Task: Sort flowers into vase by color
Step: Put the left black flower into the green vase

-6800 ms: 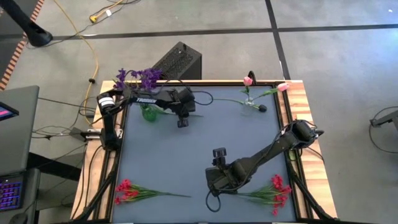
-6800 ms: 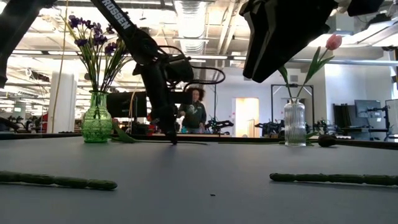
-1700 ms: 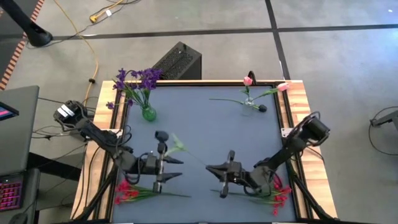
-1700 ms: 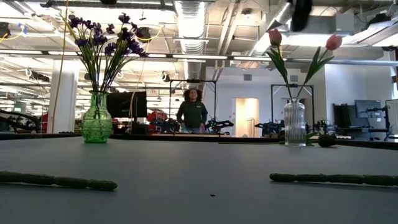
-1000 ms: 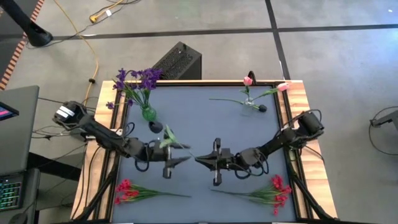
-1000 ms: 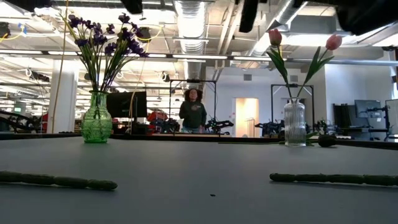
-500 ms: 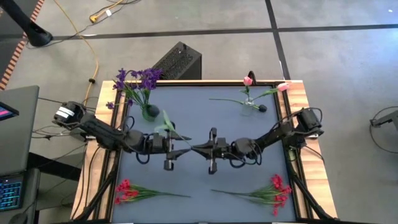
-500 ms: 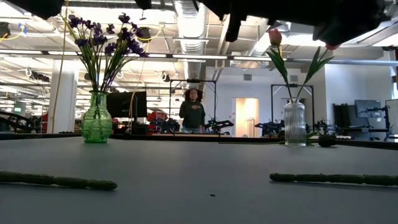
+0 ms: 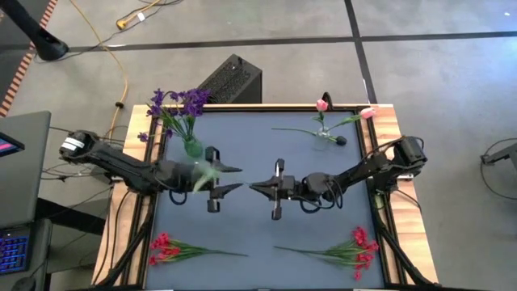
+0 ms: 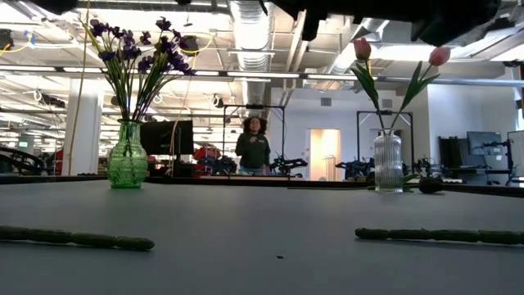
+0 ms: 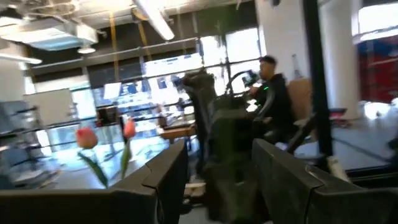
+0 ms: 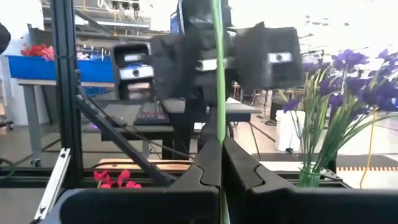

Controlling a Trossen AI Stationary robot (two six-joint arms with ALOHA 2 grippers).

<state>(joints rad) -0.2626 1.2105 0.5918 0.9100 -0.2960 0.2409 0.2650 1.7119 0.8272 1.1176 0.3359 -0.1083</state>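
Observation:
Above the table's middle, my right gripper (image 9: 252,187) (image 12: 221,146) is shut on a thin green stem (image 12: 218,93). The stem's pale green top (image 9: 202,171) leans over my left arm; no bloom shows on it. My left gripper (image 9: 234,179) (image 11: 219,149) faces the right one, open, just left of the stem. A green vase (image 9: 192,146) (image 10: 128,156) at the far left holds purple flowers (image 9: 179,102). A clear vase (image 9: 323,134) (image 10: 388,161) at the far right holds pink tulips (image 10: 361,48). Red sprays lie near left (image 9: 165,246) and near right (image 9: 358,246). My right gripper pinches the stem (image 12: 219,127) between its two fingers. The fingers lie level, coming from the table's right, across the stem. The stem is lifted clear of the table, roughly upright, with its top leaning toward the table's left.
A loose green stem (image 9: 292,129) lies by the clear vase, with a small black object (image 9: 341,140) beside it. The red sprays' stems (image 10: 78,239) (image 10: 438,235) lie along the near edge. A person (image 10: 255,146) stands in the room beyond the table.
Both grippers have gone up, now facing each other. The stem has passed from the left gripper to the right one. Its leafy top has swung toward the table's left, over the left arm.

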